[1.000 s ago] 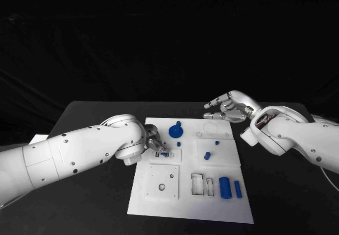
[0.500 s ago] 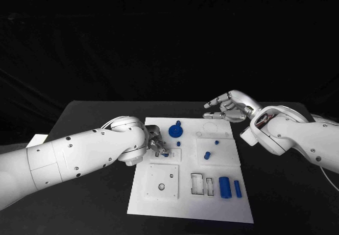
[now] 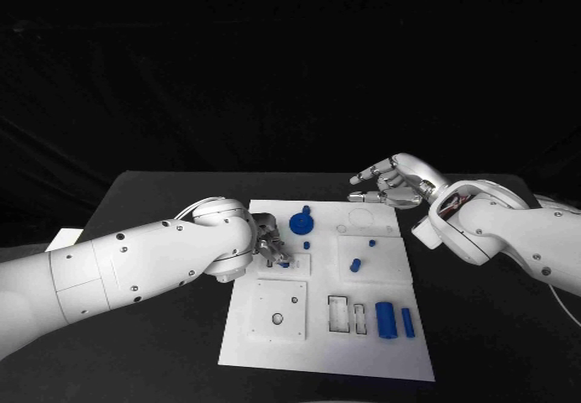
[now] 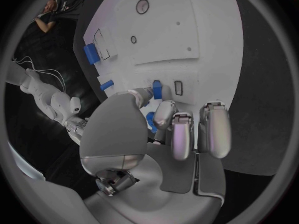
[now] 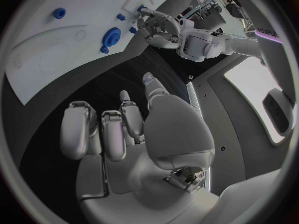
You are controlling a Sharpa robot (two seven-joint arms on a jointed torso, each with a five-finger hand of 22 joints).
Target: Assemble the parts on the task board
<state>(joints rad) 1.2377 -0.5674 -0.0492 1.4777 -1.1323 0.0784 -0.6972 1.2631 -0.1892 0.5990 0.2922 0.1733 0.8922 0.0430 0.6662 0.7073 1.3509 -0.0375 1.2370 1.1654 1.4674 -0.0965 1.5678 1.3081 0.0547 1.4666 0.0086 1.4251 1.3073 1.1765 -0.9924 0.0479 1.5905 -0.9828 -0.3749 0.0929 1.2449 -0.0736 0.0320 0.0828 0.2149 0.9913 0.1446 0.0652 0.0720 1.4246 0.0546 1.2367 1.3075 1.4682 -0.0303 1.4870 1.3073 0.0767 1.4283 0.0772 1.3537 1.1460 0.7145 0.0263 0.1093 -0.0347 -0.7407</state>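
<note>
Blue part (image 3: 282, 264) stays pinched by left hand (image 3: 266, 249); right hand (image 3: 389, 185) unmoved, fingers spread.

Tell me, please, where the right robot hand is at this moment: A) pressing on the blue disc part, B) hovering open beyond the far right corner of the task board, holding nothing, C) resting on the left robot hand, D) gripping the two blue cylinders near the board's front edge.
B: the right robot hand hangs with fingers apart past the far right corner of the task board, holding nothing.
</note>
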